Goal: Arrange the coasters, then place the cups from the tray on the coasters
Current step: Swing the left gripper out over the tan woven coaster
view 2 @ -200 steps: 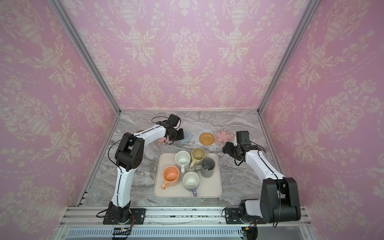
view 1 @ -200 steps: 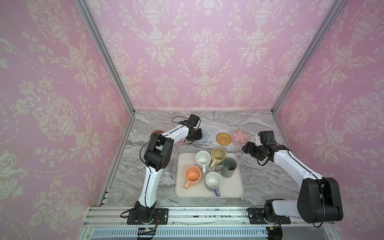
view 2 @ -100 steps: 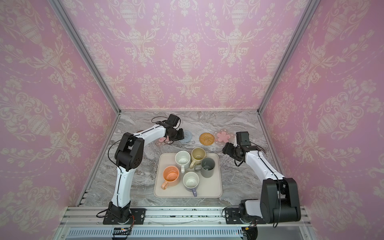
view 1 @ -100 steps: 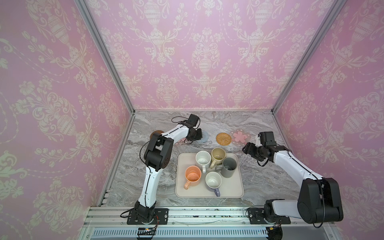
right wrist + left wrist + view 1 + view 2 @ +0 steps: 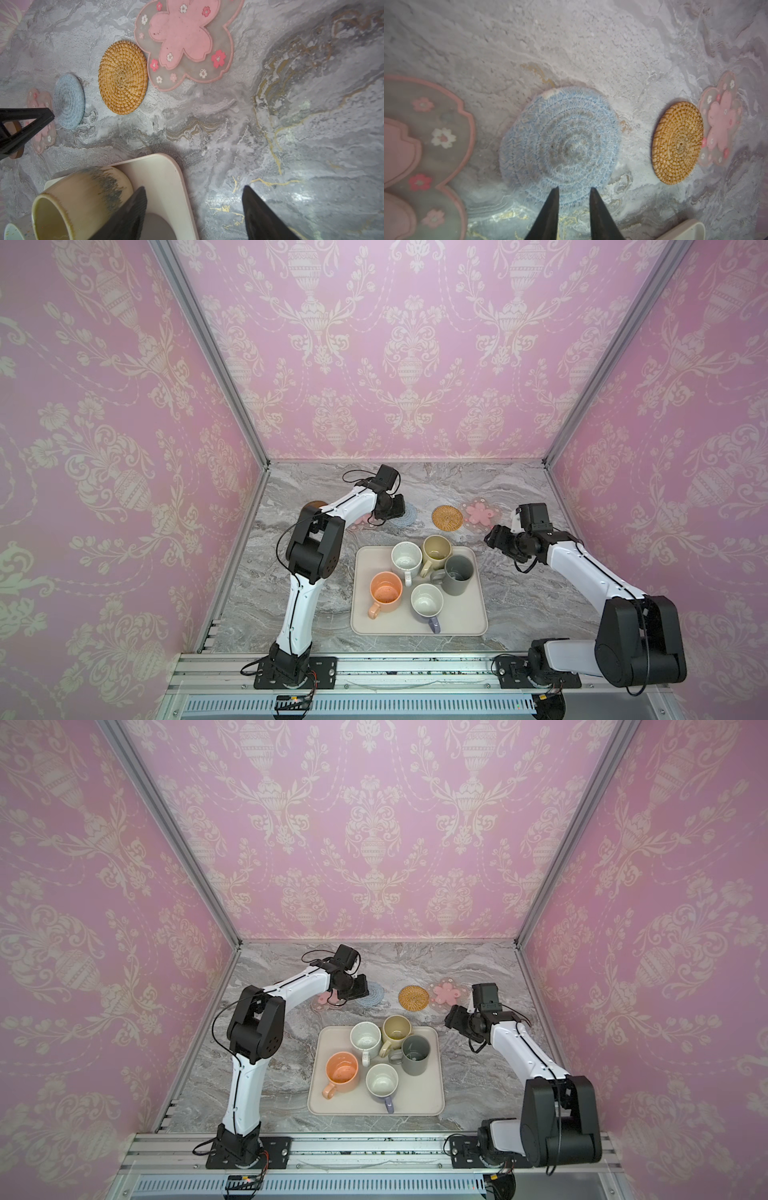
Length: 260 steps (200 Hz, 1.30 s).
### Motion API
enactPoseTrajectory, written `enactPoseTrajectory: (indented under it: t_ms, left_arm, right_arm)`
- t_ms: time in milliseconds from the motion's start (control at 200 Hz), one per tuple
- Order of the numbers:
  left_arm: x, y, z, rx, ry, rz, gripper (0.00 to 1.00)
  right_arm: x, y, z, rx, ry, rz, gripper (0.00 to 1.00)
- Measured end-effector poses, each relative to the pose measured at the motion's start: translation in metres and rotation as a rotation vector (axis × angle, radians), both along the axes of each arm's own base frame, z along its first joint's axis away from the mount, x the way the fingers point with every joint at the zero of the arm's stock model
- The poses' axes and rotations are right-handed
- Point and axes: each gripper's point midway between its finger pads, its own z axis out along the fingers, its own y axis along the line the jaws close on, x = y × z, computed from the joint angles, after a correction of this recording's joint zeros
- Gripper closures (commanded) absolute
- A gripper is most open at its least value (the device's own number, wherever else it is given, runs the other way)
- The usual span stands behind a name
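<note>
Left gripper [image 5: 574, 188] has its fingers [image 5: 548, 214] parted only narrowly, clamping nothing, tips at the lower edge of the round blue crocheted coaster [image 5: 560, 145], which lies flat at frame centre. More coaster arranging likely comes next; the right gripper [image 5: 194, 187], spread wide and empty, hovers over a corner of the cream rectangular tray [image 5: 162, 172], with the beige-yellow handled mug [image 5: 83, 197] just lower left of it, nearer this arm.

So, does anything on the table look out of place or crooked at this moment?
Nothing is spilled or tipped over. Only the spacing is uneven: the woven coaster crowds the pink flower coaster beside it, edges touching or just overlapping, while the blue coaster lies well apart from it.
</note>
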Motion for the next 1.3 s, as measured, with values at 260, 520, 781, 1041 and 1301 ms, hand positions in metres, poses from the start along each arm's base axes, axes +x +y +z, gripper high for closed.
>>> enactPoseTrajectory:
  t_ms: [260,520,781,1041,1301]
  left_arm:
    - [0.016,-0.014,0.047,-0.064,-0.083,-0.018,0.72]
    - [0.026,-0.056,0.085,-0.126,-0.136,-0.091,0.71]
    - [0.018,-0.107,0.067,-0.113,-0.091,-0.196,0.72]
    - [-0.001,-0.129,0.029,-0.091,0.007,-0.25,0.75]
    - [-0.009,-0.136,-0.005,-0.104,0.079,-0.274,0.8]
  right_arm:
    - [0.0,0.0,0.0,0.0,0.0,0.0,0.26]
    - [0.0,-0.001,0.0,-0.006,0.0,0.0,0.26]
    - [0.004,-0.002,0.0,-0.009,0.001,-0.003,0.28]
    - [0.009,-0.005,0.003,-0.011,-0.014,-0.009,0.29]
    - [0.01,-0.008,0.003,-0.013,-0.014,-0.014,0.29]
